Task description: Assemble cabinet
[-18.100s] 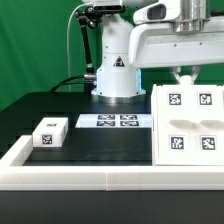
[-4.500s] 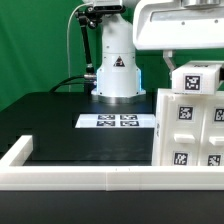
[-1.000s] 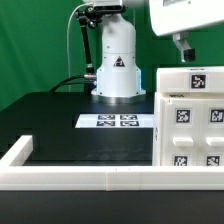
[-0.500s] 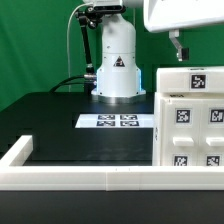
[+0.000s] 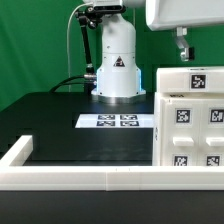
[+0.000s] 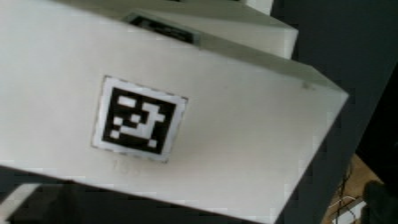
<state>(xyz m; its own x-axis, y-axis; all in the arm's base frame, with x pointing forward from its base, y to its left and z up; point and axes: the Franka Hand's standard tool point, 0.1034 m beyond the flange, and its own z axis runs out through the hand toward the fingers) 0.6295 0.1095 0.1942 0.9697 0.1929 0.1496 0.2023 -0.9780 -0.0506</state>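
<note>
The white cabinet [image 5: 190, 135] stands at 4 o'clock on the black counter [image 5: 60, 125], its tagged faces showing. The hand [image 5: 182, 55] hangs at 1 o'clock, just above the cabinet's top and clear of it. Its fingers are parted.

The small block is moved from the table onto the cabinet

The small white tagged block [image 5: 195, 78], before on the table [image 5: 90, 145] at the exterior view's left, sits now on top of the cabinet [image 5: 192, 135]. The gripper [image 5: 185, 50], which held it there some seconds ago, is lifted above it and no more touches it.
</note>
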